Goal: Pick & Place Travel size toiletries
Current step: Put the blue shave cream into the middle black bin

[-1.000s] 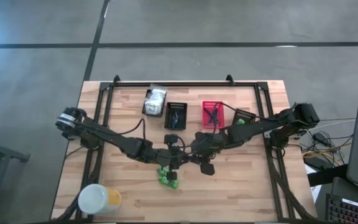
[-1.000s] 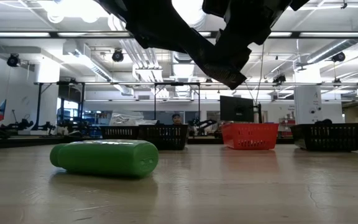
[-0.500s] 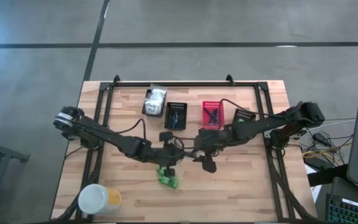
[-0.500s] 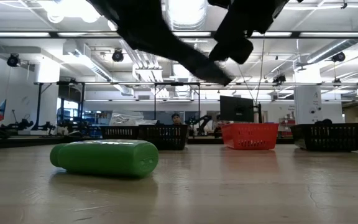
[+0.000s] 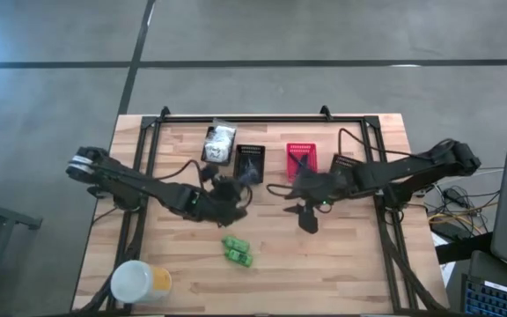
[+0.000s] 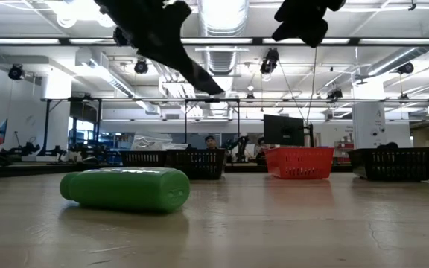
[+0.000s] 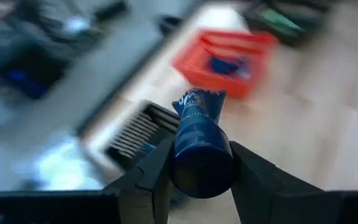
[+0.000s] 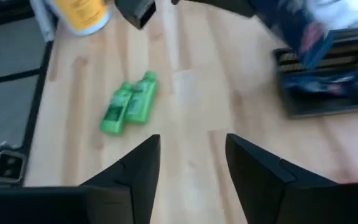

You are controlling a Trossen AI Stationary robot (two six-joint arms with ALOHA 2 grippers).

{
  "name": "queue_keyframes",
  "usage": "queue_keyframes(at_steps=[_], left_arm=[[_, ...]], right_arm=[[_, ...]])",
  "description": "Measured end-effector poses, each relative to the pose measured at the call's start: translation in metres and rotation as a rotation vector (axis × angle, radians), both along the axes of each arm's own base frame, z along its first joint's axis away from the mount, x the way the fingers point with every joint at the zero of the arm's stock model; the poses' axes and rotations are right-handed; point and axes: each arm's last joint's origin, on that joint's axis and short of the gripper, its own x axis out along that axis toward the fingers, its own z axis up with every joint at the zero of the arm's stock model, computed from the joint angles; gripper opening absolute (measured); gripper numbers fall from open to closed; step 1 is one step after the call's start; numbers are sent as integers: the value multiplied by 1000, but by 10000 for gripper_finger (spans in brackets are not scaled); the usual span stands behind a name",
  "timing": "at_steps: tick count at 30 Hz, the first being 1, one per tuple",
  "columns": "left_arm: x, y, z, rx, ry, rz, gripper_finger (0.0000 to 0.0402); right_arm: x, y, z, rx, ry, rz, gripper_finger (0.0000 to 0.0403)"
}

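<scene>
Above the middle of the wooden table (image 5: 174, 273), a small dark blue tube (image 7: 199, 146) is being clamped between the fingers (image 7: 151, 177) of the left gripper (image 5: 236, 195), its crimped end pointing away from the wrist. From overhead, that gripper is being held just in front of the black basket (image 5: 249, 163), which is being flanked by a second black basket with white packets (image 5: 219, 141) on one side and a red basket (image 5: 300, 161) on the other. Blue items are being shown inside the red basket (image 7: 225, 53) from the left wrist.

Nearer the front edge, two green bottles (image 5: 237, 251) are being left lying side by side on the bare wood, touching each other and apart from both arms. At table height, one green bottle (image 6: 125, 188) is being seen lying on its side, with both arms raised well above it.

To the right of centre, the right gripper (image 5: 306, 217) is being held over bare table with its fingers (image 8: 138, 171) spread apart and nothing between them. A further black basket (image 5: 345, 165) is being partly covered by the right arm. At the front left corner, a white-and-yellow tub (image 5: 139, 283) is being kept upright.
</scene>
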Motion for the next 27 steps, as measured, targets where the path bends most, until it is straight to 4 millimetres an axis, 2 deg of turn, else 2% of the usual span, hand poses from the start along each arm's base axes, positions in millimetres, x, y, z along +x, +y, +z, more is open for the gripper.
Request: queue_keyframes(at_steps=[4, 12, 15, 21, 27], left_arm=[[2, 25, 3, 46, -16, 120, 134], [13, 98, -13, -33, 41, 286, 133], [15, 117, -19, -120, 39, 297, 133], [21, 132, -33, -212, 57, 277, 135], [33, 136, -52, -230, 57, 287, 160]], right_arm=[[-9, -4, 8, -36, -21, -54, 167], [-13, -6, 10, -57, -31, -85, 172], [-14, -6, 9, -62, -16, -86, 174], [-15, -6, 5, -66, -4, -86, 164], [-16, -7, -4, -73, 21, -85, 147]])
